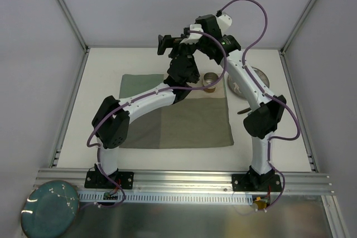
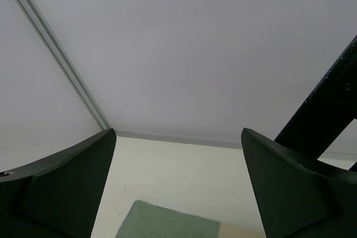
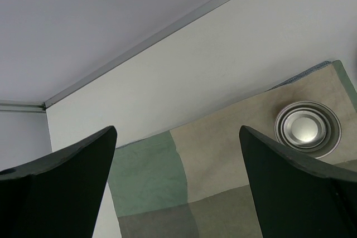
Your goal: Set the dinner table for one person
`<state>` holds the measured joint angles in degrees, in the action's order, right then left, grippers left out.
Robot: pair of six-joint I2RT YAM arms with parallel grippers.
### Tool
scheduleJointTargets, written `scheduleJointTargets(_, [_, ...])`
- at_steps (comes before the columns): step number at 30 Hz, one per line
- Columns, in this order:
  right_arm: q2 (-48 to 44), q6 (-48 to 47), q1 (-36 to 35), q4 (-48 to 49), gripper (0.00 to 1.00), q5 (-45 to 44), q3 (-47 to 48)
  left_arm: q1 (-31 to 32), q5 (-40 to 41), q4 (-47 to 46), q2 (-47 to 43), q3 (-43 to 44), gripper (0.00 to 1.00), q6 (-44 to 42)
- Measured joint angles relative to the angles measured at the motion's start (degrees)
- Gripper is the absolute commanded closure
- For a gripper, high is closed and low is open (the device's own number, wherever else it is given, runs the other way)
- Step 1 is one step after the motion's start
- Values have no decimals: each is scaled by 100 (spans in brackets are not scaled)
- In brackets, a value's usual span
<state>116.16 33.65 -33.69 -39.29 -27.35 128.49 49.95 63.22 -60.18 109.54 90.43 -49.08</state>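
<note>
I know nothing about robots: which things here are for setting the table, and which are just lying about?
For the job: dinner table, patchwork mat, metal cup, silver plate, left hand and right hand, both open.

Probably just lying about: teal plate beyond the near rail, off the table; purple cables.

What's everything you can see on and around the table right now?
dinner table: one, white, fills the workspace
cloth mat: one, green and beige patchwork, table centre
metal cup: one, silver, far right corner of the mat
metal plate: one, silver, bare table right of the mat, partly hidden by the right arm
teal plate: one, teal, near-left ledge, off the table
left gripper: one, black, open, empty
right gripper: one, black, open, empty, above the mat
</note>
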Motion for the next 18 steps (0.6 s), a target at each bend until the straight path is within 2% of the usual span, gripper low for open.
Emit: scheduleJointTargets(18, [-369,22,101,-11,3,44,-573,188,205,249,72,109,1,188])
